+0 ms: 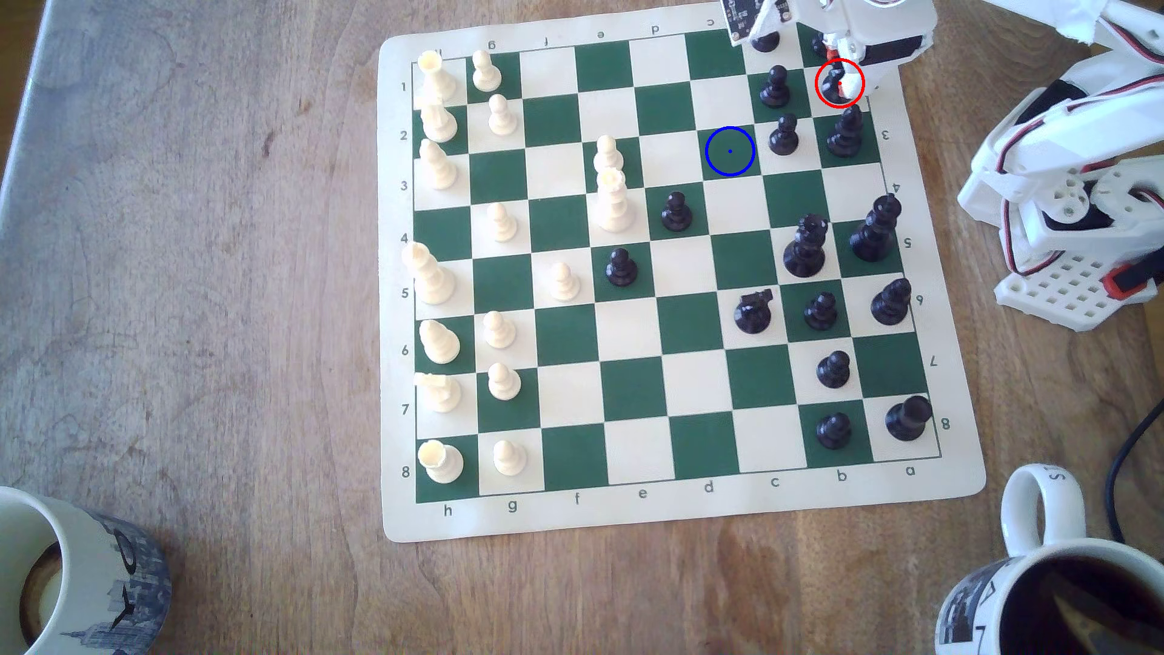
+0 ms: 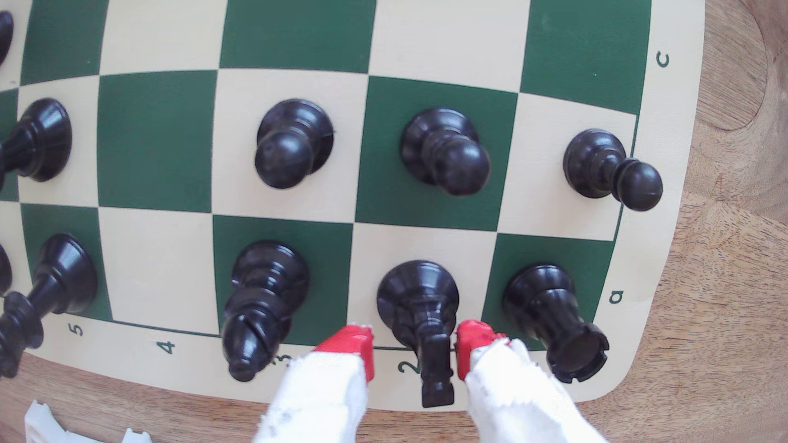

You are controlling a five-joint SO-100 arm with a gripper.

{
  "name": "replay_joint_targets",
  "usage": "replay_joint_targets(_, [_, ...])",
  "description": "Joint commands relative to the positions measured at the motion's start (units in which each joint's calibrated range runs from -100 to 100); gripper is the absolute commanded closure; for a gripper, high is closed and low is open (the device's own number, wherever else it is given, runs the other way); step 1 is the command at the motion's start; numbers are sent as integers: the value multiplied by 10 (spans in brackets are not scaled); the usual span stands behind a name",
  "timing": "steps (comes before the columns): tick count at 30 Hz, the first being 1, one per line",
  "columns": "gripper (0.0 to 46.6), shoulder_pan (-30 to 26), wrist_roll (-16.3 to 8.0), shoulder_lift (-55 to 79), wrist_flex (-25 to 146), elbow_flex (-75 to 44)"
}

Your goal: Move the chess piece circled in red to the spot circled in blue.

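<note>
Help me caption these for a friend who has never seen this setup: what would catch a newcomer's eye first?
Probably the bright red ring around the black knight near the top right corner of the chessboard in the exterior view, with the white arm's red-tipped gripper straddling it, jaws apart on either side. Next comes the blue-ringed square, a bare green square further toward that view's left and slightly lower.

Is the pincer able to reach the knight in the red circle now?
Probably yes. The pincer already straddles the knight, a red fingertip on each side, jaws open. The bishop and rook stand close beside it but outside the fingertips.
</note>
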Motion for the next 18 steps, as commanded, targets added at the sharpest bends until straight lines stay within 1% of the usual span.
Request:
replay_joint_targets(1, [353,4,1,-6,0,-1])
replay_joint_targets(4, [357,5,1,-8,5,-1])
replay_joint_targets(7, [373,4,2,-8,5,-2])
replay_joint_targets(8, [395,3,2,-8,10,-4])
replay_joint_targets(13, [464,0,4,-11,27,-6])
replay_joint_targets(18, [464,-2,4,-19,37,-13])
